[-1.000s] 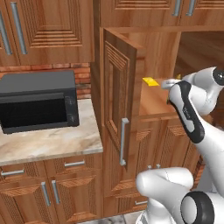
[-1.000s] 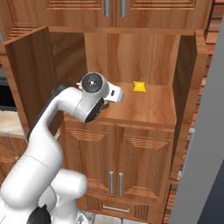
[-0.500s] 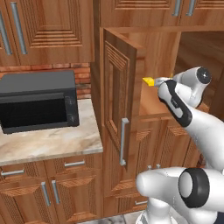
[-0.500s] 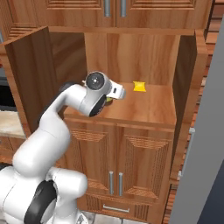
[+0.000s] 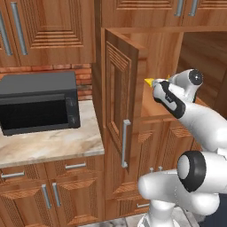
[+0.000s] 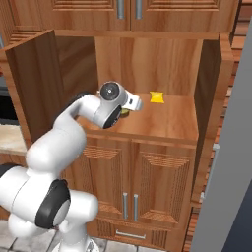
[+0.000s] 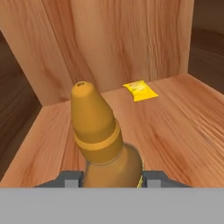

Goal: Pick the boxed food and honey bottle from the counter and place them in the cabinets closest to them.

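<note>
My gripper (image 7: 111, 178) is shut on the honey bottle (image 7: 98, 131), an amber bottle whose lighter cone top points toward the cabinet's back wall. The bottle is held low over the wood shelf (image 7: 179, 131) inside the open cabinet. In the right base view the gripper (image 6: 129, 109) reaches over the shelf's left part with the bottle (image 6: 125, 113) under the wrist. In the left base view the flat yellow packet (image 5: 150, 81) pokes out past the open door (image 5: 119, 102). The boxed food is out of view. The counter (image 5: 48, 144) lies to the left.
A flat yellow packet (image 7: 140, 91) lies at the back of the shelf (image 6: 157, 97), beyond the bottle. A black microwave (image 5: 37, 102) stands on the counter. The cabinet's side walls close in on both sides, with shut doors (image 6: 147, 187) below.
The arm's wrist and forearm have turned a little, and the hand with the bottle has edged slightly further into the cabinet. The bottle stays in the grip.
</note>
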Motion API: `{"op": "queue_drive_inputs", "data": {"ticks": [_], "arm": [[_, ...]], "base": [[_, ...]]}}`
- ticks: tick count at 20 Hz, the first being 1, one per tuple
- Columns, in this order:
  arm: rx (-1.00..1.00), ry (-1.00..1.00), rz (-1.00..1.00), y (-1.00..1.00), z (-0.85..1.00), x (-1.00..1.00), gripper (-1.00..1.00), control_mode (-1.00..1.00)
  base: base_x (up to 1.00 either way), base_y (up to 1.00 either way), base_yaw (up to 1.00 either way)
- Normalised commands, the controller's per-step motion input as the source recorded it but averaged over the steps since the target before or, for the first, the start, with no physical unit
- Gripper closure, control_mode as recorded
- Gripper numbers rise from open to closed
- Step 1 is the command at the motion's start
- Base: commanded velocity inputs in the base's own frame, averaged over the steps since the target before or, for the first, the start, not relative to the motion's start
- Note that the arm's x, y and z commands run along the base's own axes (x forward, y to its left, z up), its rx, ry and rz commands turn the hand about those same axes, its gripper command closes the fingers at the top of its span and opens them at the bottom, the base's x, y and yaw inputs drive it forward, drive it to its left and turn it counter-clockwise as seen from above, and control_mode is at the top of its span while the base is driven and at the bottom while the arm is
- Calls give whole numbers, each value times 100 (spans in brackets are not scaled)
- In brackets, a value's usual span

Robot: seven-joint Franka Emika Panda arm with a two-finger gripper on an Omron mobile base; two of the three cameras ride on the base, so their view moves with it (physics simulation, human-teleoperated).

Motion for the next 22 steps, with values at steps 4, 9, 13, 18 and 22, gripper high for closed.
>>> {"op": "queue_drive_inputs", "data": {"ticks": [4,9,13,18,22], "arm": [[0,3,-1,-1,-25,25,100,-100],[0,3,0,0,-27,17,100,-100],[0,0,0,0,-17,18,100,-100],[0,0,0,0,-15,19,100,-100],[-1,0,0,0,-20,18,100,-100]], "base": [[0,0,0],[0,0,0],[0,0,0],[0,0,0],[0,0,0]]}}
